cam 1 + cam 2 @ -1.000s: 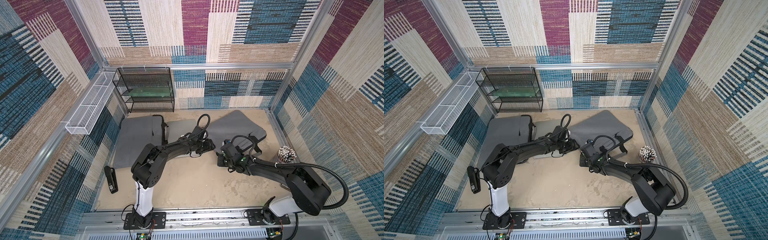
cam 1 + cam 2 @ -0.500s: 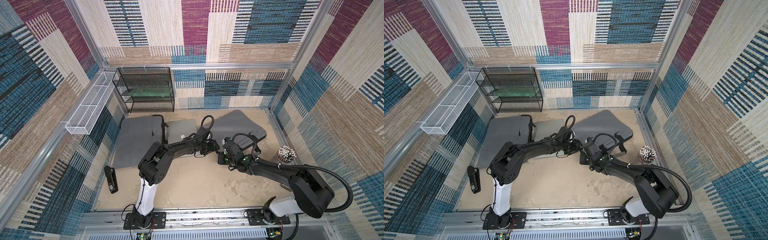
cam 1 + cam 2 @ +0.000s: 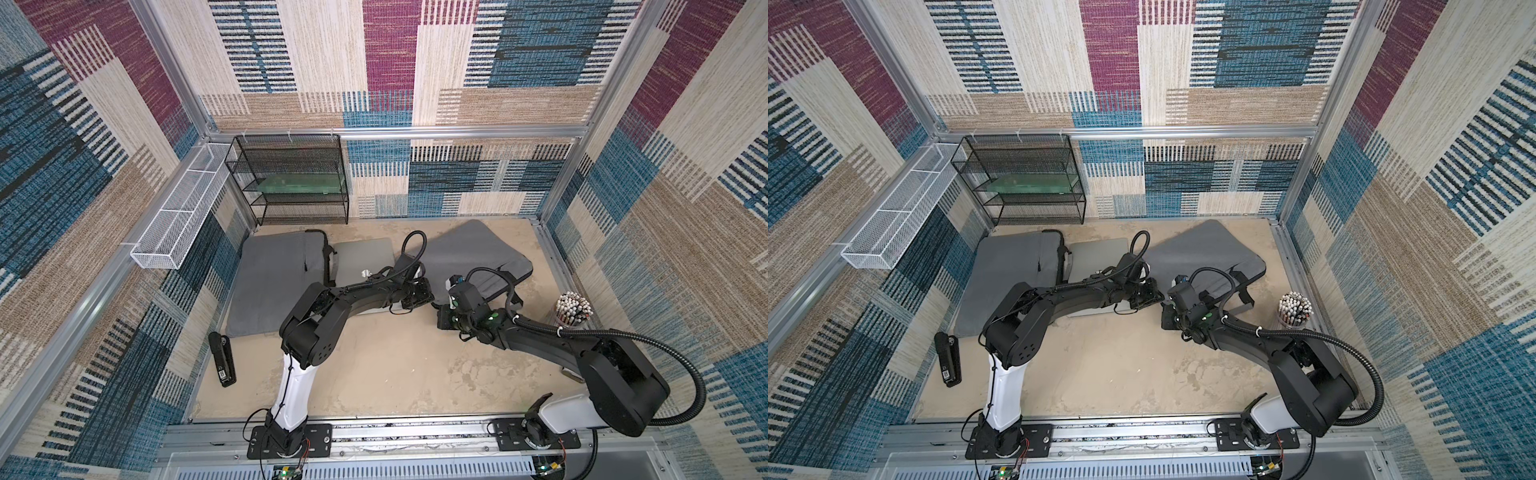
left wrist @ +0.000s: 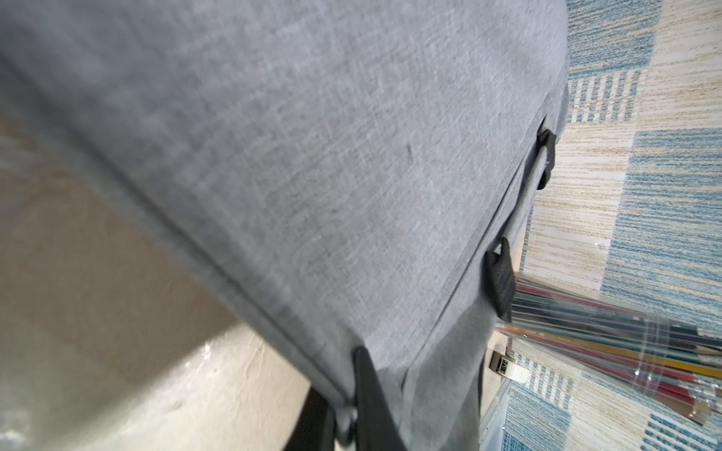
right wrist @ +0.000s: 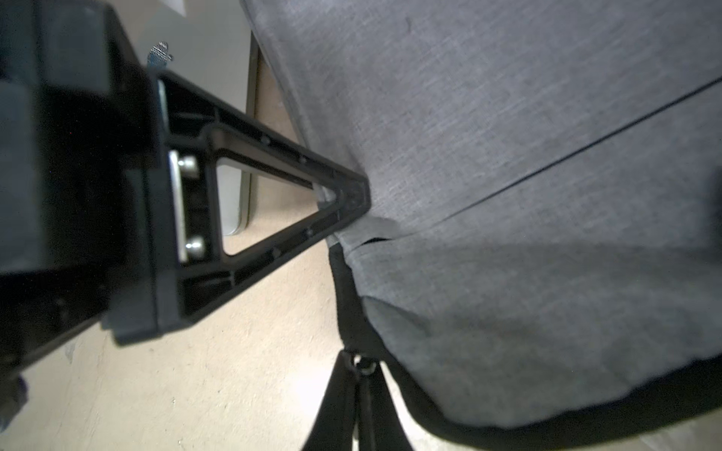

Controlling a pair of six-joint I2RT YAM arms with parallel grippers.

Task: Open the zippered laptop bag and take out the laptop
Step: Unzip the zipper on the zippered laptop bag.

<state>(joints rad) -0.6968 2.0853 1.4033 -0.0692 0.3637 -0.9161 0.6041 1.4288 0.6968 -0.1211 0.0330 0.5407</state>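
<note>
A grey zippered laptop bag (image 3: 469,253) (image 3: 1200,253) lies at the back right of the table. My left gripper (image 3: 428,296) (image 3: 1158,296) is at its near-left corner, shut on the fabric edge (image 4: 345,410). My right gripper (image 3: 441,318) (image 3: 1169,320) sits just right of it and nearer, shut on the small metal zipper pull (image 5: 365,368) at the bag's dark edge. The right wrist view shows the left gripper (image 5: 351,191) pinching the bag (image 5: 508,117). A silver laptop (image 3: 363,257) lies flat left of this bag, partly under my left arm. The bag's inside is hidden.
A second grey bag (image 3: 274,282) lies at the left. A black stapler (image 3: 222,359) sits near the left wall, a cup of pencils (image 3: 573,309) by the right wall. A black mesh shelf (image 3: 291,183) and a white wire basket (image 3: 183,220) stand at the back left.
My left gripper has moved a little right onto the bag's corner and gone from open to shut on the fabric. The right gripper has stayed shut in about the same place.
</note>
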